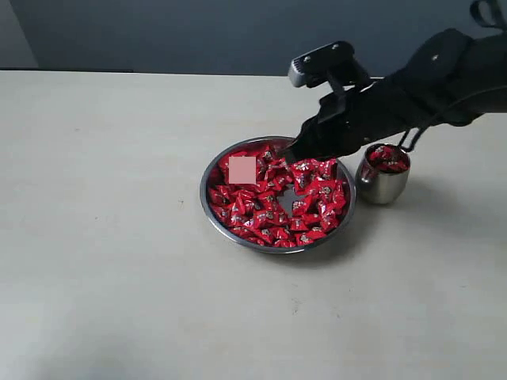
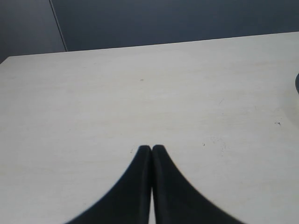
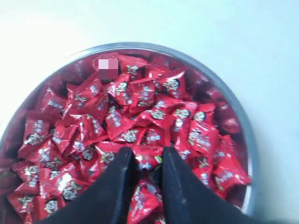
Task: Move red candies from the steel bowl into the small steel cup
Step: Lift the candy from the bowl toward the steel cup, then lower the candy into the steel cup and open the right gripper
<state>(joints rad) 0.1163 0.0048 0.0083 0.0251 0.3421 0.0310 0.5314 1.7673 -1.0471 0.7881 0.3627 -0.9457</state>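
Observation:
The steel bowl [image 1: 207, 198] sits mid-table, filled with red candies [image 1: 269, 202]. Just to its right stands the small steel cup [image 1: 382, 186], which holds a few red candies. My right gripper [image 1: 290, 155] reaches in from the right over the bowl's far side. In the right wrist view the bowl's rim [image 3: 243, 121] rings the candies [image 3: 140, 98], and the right gripper [image 3: 145, 156] has its jaws close together with a red candy [image 3: 148, 161] pinched between them. My left gripper [image 2: 152, 148] is shut and empty over bare table; the exterior view does not show it.
The pale table [image 1: 103, 237] stretches wide to the left and front of the bowl. A dark wall [image 1: 198, 32] runs behind the table's far edge. The right arm [image 1: 412, 87] passes above the cup.

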